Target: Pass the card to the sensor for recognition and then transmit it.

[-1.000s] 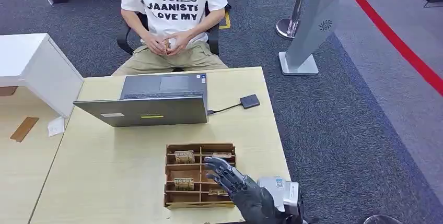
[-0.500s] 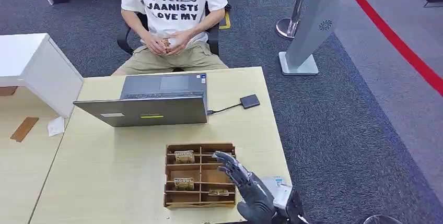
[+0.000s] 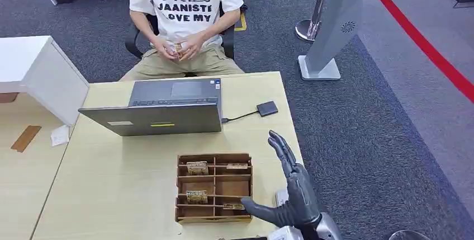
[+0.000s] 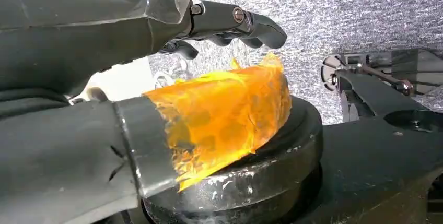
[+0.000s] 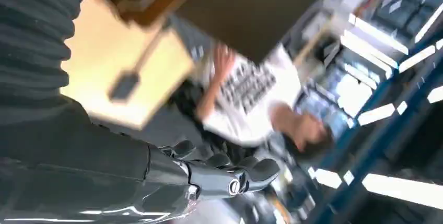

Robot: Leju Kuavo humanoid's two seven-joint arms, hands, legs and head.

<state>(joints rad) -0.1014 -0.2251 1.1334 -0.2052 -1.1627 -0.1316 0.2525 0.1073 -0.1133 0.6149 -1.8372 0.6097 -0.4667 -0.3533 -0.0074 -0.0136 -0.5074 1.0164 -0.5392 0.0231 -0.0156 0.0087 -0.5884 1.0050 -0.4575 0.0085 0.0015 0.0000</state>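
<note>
Early stage: the right hand (image 3: 293, 187), fingers spread and holding nothing, hovers beside the wooden tray (image 3: 214, 187) where the cards (image 3: 197, 168) lie untouched, so pickup, presentation to the sensor (image 3: 267, 108) and handover all remain undone.

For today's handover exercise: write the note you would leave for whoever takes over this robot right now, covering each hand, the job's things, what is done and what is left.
Right hand: open, raised beside the wooden card tray, holding nothing.
Left hand: hanging low over the carpet, fingers open and extended, holding nothing; orange tape on its thumb.
Cards sit in the tray's compartments. The small black sensor lies on the table, cabled to the laptop. A person sits behind the table.
Done: no card picked.
Left: take a card, present it to the sensor, hand it over.
</note>
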